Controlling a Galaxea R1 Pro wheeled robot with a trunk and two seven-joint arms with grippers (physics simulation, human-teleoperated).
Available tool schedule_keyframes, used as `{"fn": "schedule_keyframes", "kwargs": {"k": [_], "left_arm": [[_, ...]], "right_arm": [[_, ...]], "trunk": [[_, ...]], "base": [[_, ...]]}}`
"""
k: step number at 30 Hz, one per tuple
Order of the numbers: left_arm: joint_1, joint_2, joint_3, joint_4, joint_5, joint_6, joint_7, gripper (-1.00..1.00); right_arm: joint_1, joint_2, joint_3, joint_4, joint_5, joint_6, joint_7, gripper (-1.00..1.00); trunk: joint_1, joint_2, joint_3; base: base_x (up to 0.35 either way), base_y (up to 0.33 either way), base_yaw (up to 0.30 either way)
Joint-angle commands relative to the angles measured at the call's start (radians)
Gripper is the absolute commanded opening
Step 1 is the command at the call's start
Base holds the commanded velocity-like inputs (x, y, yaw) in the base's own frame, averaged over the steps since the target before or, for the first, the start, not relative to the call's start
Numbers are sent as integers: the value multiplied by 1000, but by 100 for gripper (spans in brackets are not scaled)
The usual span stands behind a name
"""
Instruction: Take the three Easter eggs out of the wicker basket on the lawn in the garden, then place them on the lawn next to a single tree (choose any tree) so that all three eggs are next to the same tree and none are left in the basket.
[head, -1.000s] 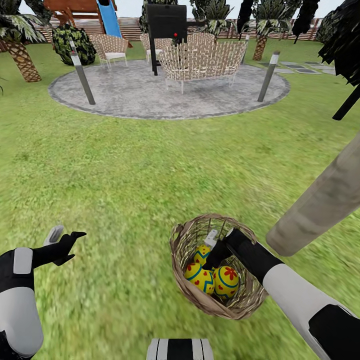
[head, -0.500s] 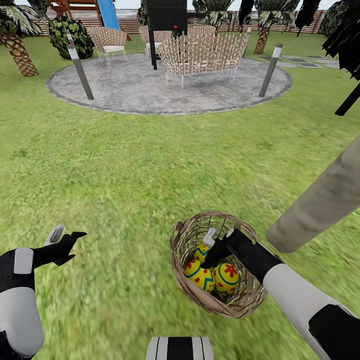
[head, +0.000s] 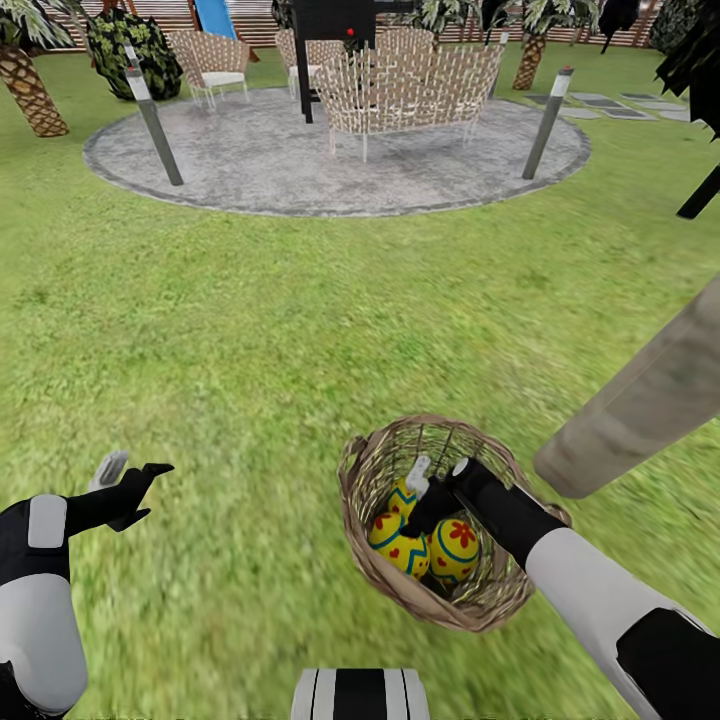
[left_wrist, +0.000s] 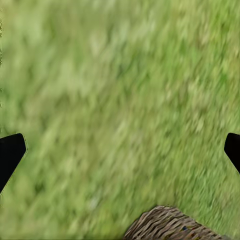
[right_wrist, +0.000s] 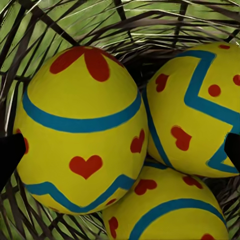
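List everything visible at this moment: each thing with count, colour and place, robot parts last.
Easter eggs: three, yellow with blue bands and red marks, inside the basket.
Wicker basket: one, brown, on the lawn at lower centre.
Lawn: green, all around.
Tree trunk: one, grey-beige, leaning at right, close to the basket.
Patio: one, grey, round, far side.
Woven bench: one, beige, on the patio.
Woven chairs: at least two, white seats, at the patio's far side.
Posts: four, grey, at the patio's edges.
Left gripper: black, jaws open, above grass.
Right gripper: black, jaws open, inside the basket over the eggs.
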Motion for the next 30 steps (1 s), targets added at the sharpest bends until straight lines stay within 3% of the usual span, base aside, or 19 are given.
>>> {"fn": "schedule_keyframes", "kwargs": {"k": [1,4,12,30], "left_arm": [[-1,0,4,0,-7,5,-8,100],[-1,0,3,0,-7,5,-8,100],[-1,0,3,0,-7,5,-8,100],[-1,-2,2,0,-7,5,-8,100]], "right_arm": [[-1,-1,2,-2,9,1,6,100],[-1,-1,2,-3,7,1,12,100],[-1,-1,2,-17,15,1,107,100],[-1,-2,-1,-21,14,3,93,100]], "trunk": [[0,-1,-5],[1,-1,-12],[2,-1,-16],[6,-3,-51]], "base": [[0,0,0],[0,0,0],[0,0,0],[0,0,0]]}}
